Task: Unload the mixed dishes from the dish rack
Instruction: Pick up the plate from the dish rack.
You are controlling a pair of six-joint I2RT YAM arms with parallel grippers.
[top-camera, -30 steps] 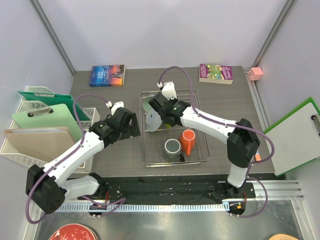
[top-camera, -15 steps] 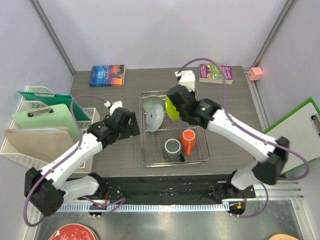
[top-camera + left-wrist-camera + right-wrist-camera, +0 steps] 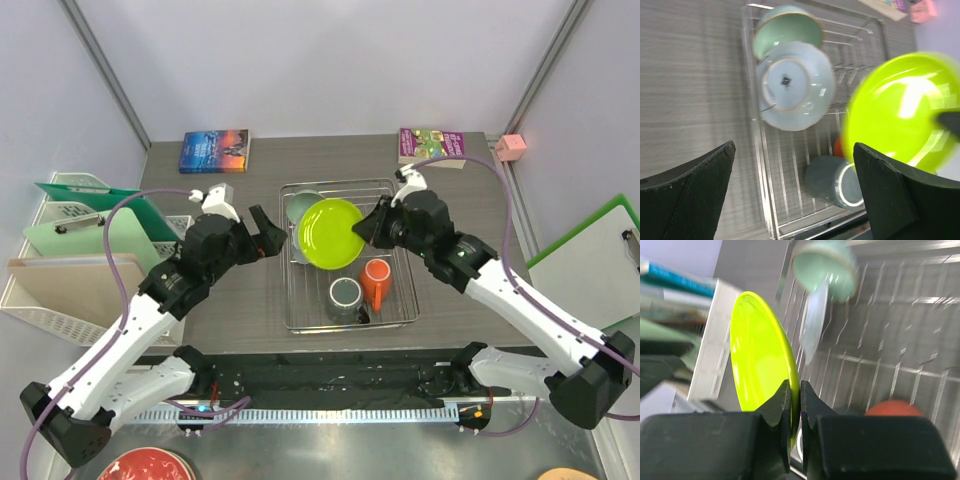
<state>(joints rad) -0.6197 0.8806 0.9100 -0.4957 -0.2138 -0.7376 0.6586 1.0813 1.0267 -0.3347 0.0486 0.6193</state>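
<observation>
While the right end effector pinches its rim, the lime plate hangs above the rack.
It is glossy, round, bright yellow-green and held nearly flat. The left end effector gapes wide beside the rack's left side, holding nothing. The grey plate, bowl, orange mug and grey mug sit in the rack on the worktop.

The lime-green plate gripped by the right tool looks smooth, glossy plastic. Beneath that tool, the dish rack is thin shiny metal wire on a matt, wood-grain desk.
</observation>
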